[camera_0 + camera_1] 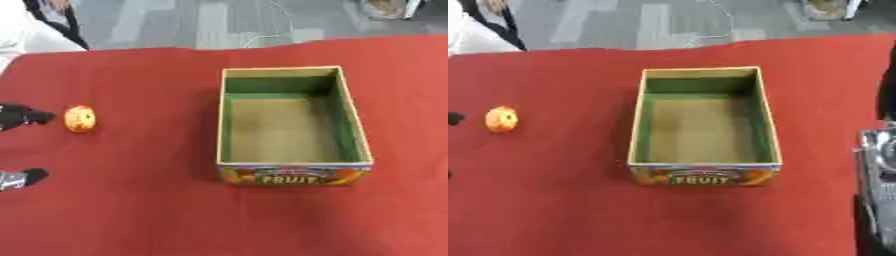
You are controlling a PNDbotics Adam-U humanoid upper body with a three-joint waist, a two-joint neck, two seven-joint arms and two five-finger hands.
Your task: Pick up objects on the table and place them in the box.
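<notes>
Red cloth covers the surface, grey floor beyond its far edge. The box, green-lined with "FRUIT" on its front wall, sits near the middle and it's empty, so nothing is placed yet. One small orange-yellow round object lies by the left edge, well apart from the box. My left robot hand comes in at that edge, fingertips spread apart, one just beside the object, nothing held. My right robot hand isn't visible; only a silver arm part at the right edge. Everything's left: grasp, carry, drop in.
</notes>
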